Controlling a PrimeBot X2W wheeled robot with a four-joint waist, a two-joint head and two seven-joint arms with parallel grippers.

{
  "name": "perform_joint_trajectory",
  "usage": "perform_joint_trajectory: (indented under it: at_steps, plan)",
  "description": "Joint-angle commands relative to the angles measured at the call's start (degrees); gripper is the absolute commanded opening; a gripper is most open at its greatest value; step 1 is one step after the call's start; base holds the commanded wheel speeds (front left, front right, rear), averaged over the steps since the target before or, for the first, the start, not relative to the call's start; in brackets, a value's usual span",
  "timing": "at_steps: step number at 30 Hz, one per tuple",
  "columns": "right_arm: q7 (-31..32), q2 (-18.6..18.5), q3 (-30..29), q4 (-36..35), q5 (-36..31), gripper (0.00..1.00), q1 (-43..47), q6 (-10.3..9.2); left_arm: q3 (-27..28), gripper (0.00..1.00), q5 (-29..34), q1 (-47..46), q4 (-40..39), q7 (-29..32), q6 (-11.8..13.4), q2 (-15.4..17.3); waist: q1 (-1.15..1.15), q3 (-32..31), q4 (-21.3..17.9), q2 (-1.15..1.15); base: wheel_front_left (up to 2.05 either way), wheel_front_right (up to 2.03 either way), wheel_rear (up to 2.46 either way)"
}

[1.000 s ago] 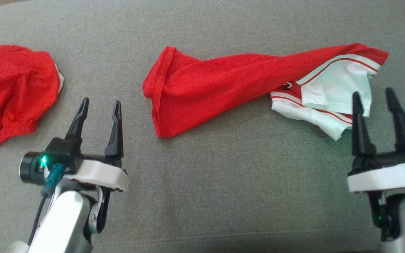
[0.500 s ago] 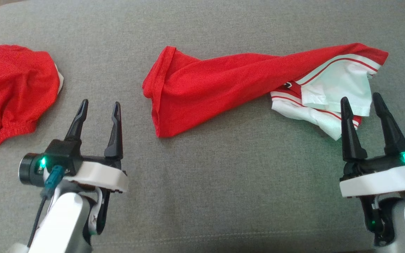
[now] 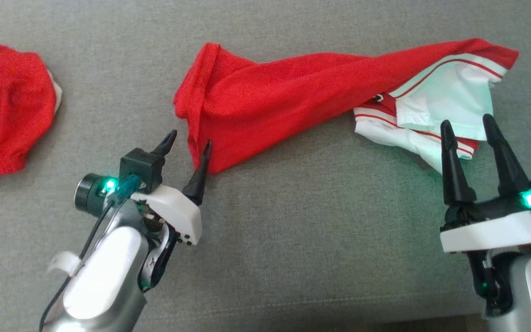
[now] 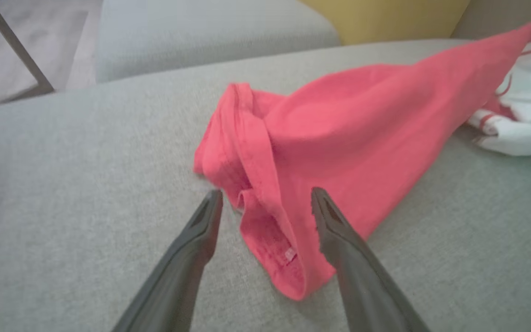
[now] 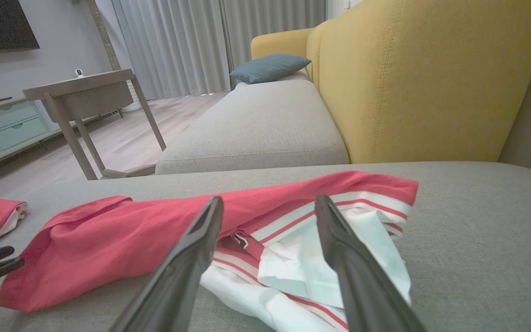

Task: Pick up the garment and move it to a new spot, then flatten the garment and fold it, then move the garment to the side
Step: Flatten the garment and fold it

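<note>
A red garment (image 3: pixel 288 99) with a white, red-striped end (image 3: pixel 436 110) lies stretched across the grey sofa cushion (image 3: pixel 293 221). My left gripper (image 3: pixel 187 144) is open at its left hem, fingertips close to the near corner of the red cloth. In the left wrist view the hem (image 4: pixel 265 221) sits between the spread fingers (image 4: pixel 201 240). My right gripper (image 3: pixel 467 124) is open just in front of the white end, holding nothing. In the right wrist view the white part (image 5: pixel 293 272) lies beyond the two fingers (image 5: pixel 191 258).
A second red garment (image 3: pixel 2 106) lies at the far left of the cushion. The right wrist view shows a yellow backrest (image 5: pixel 422 78), another grey seat with a blue pillow (image 5: pixel 270 67), and a wooden side table (image 5: pixel 85 92) on the floor.
My left gripper has swung right and forward to the garment's left hem. My right gripper has barely moved. The head camera has tilted, shifting the picture.
</note>
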Motion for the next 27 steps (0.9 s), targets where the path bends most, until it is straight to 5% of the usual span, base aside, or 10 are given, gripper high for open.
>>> perform_joint_trajectory:
  at_steps: [1, 2, 3, 4, 12, 27]
  plan:
    - [-0.37, -0.16, 1.34, -1.78, 0.48, 1.0, -1.47, 0.43, 1.9, 1.0, -0.21, -2.23, -1.02, 0.08, -0.19, 0.88, 0.0, 0.59, -0.57, 0.0, 0.0, 0.0, 0.0]
    - [-0.46, -0.13, 1.31, -1.64, 0.52, 1.0, -1.6, 0.43, 1.85, 1.0, -0.38, -2.78, -0.1, 0.2, -0.38, 0.67, 0.0, 0.78, -0.76, 0.0, 0.0, 0.0, 0.0]
    - [-0.54, -0.1, 1.28, -1.53, 0.49, 1.0, -1.71, 0.43, 1.78, 0.79, -0.44, -3.26, 0.76, 0.31, -0.54, 0.58, 0.0, 0.95, -0.96, 0.0, 0.0, 0.0, 0.0]
    - [-0.6, -0.06, 1.25, -1.44, 0.49, 1.0, -1.79, 0.43, 1.7, 0.0, -0.59, -3.64, 1.51, 0.46, -0.74, 0.48, 0.0, 1.09, -1.11, 0.0, 0.0, 0.0, 0.0]
    - [-0.78, 0.33, 0.33, -0.64, 0.4, 1.0, -1.6, 0.43, 1.49, 0.0, 0.31, -3.99, -1.05, -2.58, -0.39, 1.18, 0.0, 0.78, -0.91, 0.0, 0.0, 0.0, 0.0]
    - [-0.02, 1.06, -0.98, 0.43, 0.74, 1.0, -0.51, 0.43, 0.24, 0.0, 1.62, 4.27, -24.16, 0.98, 3.06, 5.5, 0.0, -2.63, 2.04, 0.0, 0.0, 0.0, 0.0]
